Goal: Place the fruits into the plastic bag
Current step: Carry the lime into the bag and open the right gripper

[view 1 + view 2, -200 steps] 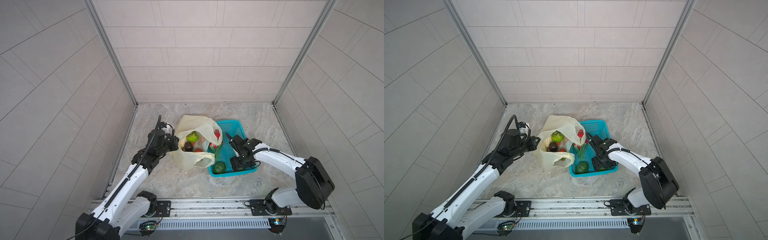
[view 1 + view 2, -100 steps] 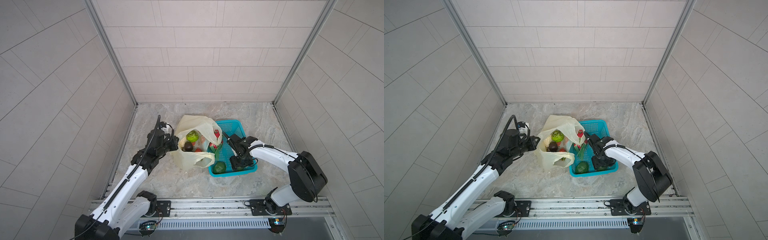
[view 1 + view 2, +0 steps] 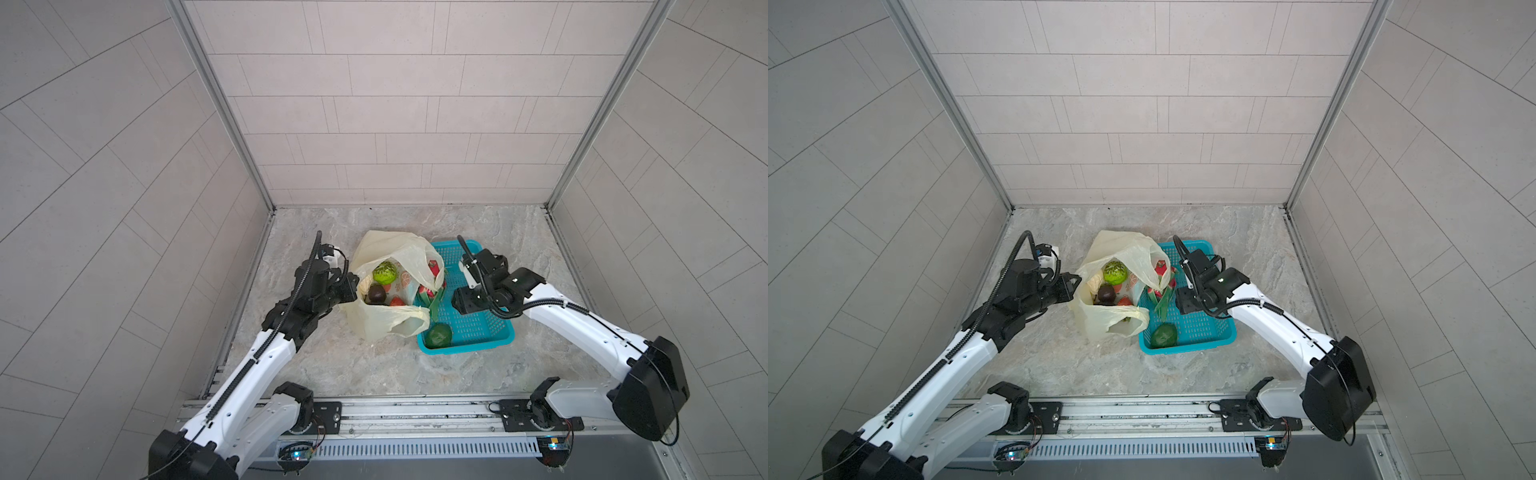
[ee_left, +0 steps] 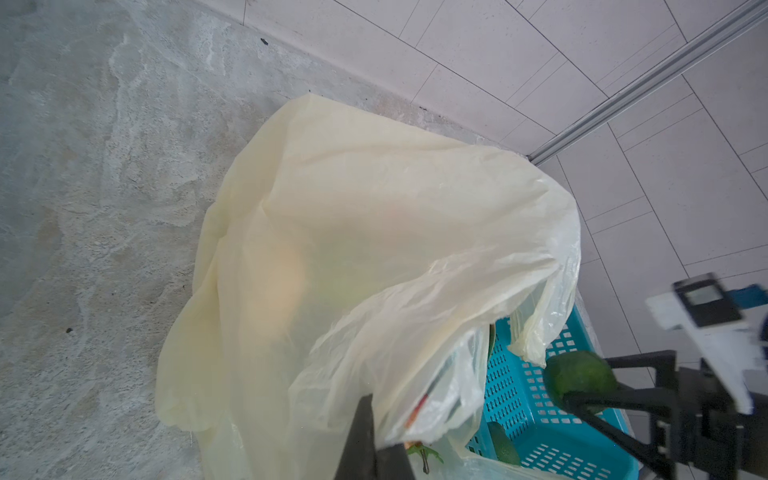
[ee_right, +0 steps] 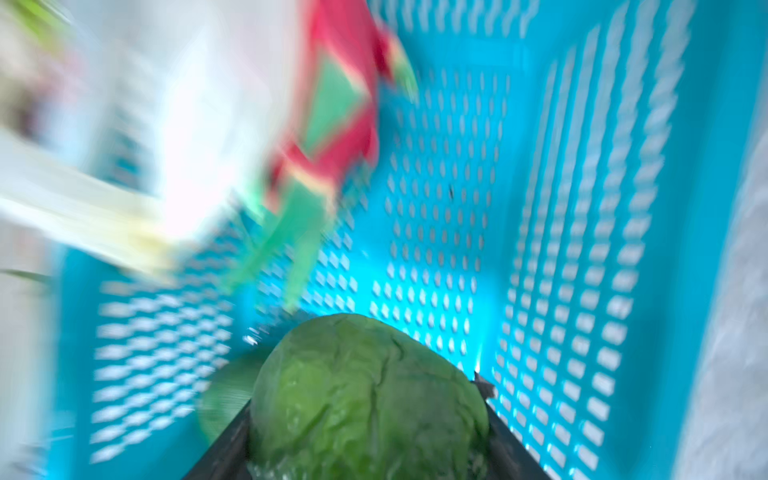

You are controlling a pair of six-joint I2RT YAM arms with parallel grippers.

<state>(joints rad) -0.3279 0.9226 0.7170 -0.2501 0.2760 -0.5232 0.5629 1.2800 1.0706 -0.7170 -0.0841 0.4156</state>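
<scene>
Two avocados remain outside the bag [image 3: 376,320]: one clamped in the right fingers [image 4: 582,401] above the basket [image 3: 478,328], another [image 3: 439,335] lying in its near corner. Left fingers [image 3: 348,286] are closed on the bag's rim, holding its mouth open. Next, I judge, comes carrying the held avocado [image 5: 365,399] over that mouth. Inside sit a green ball [image 3: 384,272], a dark fruit [image 3: 376,293] and others; the dragon fruit [image 3: 428,291] lies in the basket.
</scene>
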